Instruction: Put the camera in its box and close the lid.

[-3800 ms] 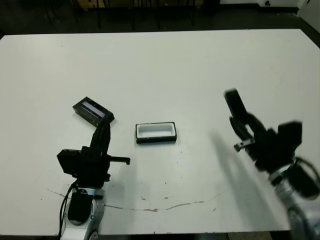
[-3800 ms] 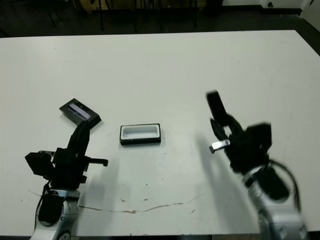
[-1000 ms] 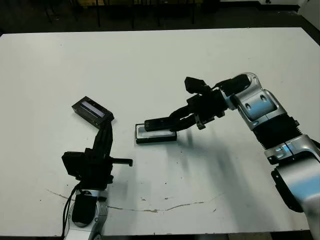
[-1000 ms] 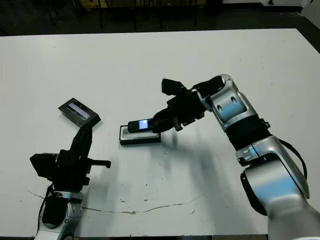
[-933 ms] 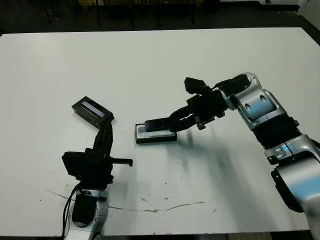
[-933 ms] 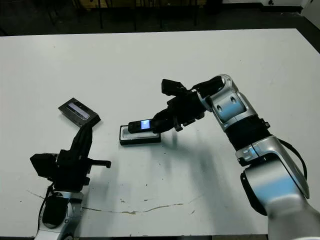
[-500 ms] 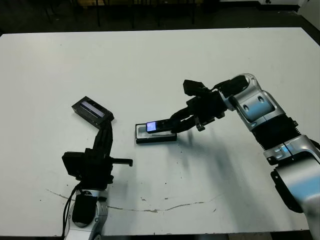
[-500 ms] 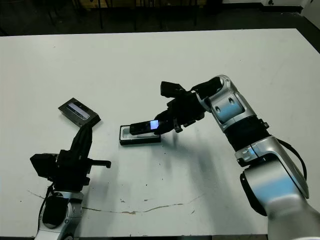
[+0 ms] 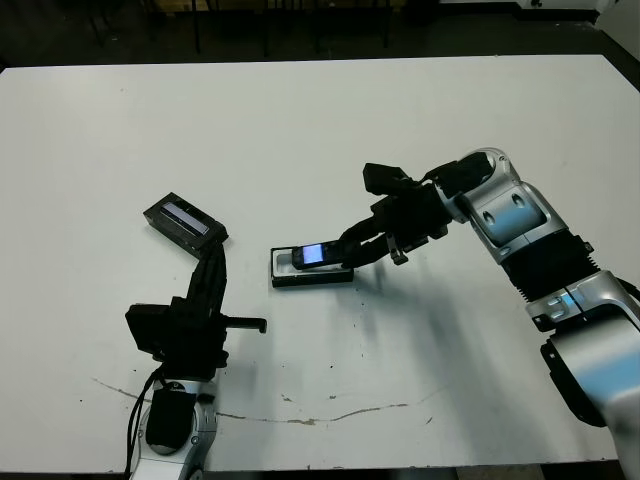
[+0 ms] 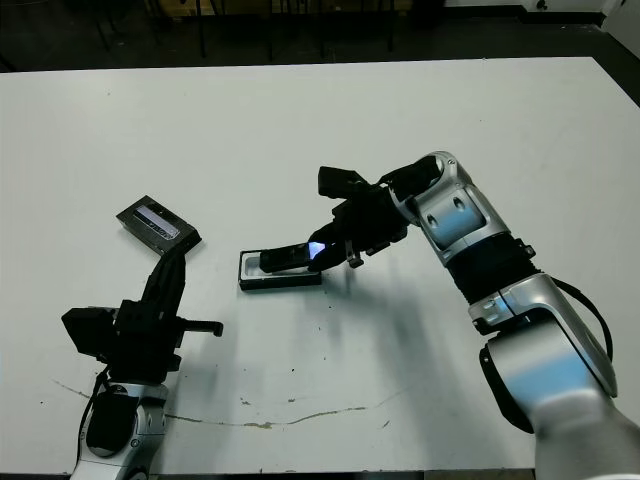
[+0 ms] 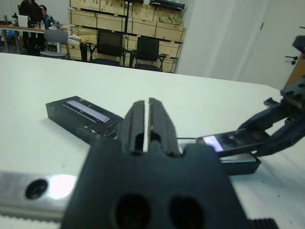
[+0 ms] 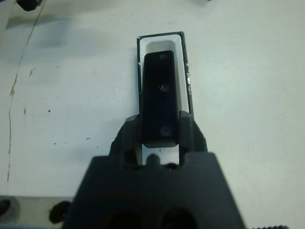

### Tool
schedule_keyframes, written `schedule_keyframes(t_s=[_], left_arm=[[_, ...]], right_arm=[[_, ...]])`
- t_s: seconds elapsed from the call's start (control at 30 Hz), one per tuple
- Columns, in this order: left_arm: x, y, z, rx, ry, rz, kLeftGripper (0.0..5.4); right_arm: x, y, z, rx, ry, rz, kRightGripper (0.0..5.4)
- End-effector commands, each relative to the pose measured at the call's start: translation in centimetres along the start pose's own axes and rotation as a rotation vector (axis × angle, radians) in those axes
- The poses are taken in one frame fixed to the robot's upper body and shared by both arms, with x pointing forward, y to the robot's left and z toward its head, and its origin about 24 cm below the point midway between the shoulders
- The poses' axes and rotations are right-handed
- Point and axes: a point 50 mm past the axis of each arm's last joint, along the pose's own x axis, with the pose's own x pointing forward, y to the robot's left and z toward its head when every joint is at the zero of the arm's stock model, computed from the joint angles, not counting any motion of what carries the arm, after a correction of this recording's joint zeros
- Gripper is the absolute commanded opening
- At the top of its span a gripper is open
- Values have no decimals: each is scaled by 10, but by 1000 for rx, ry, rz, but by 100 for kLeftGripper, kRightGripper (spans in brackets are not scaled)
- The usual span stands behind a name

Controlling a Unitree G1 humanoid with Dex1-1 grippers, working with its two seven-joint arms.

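The camera (image 12: 160, 105) is gripped between the two fingers of the right tool (image 12: 159, 136), which is clamped on the bar's near end. It is held directly over the box (image 9: 312, 267), lengthwise along the white-lined tray and tilted, its far end dipped towards the lining; whether that end touches cannot be told. The box is seen lying open near the middle of the white surface (image 9: 320, 130). The lid (image 9: 186, 221) is set well apart on the robot's left, flat, its pale strip turned up. The left tool (image 11: 146, 124) is raised above the surface between lid and box, its fingers pressed together with nothing held.
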Motion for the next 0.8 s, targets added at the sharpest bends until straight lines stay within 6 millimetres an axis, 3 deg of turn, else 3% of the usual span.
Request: schedule_keyframes(t_s=[0.03, 0.8], left_arm=[[-18, 5, -14, 8, 99, 40, 0], [-20, 3, -16, 5, 104, 45, 0]], right_arm=[[4, 1, 1, -1, 19, 24, 57], [25, 4, 10, -29, 76, -10, 57]])
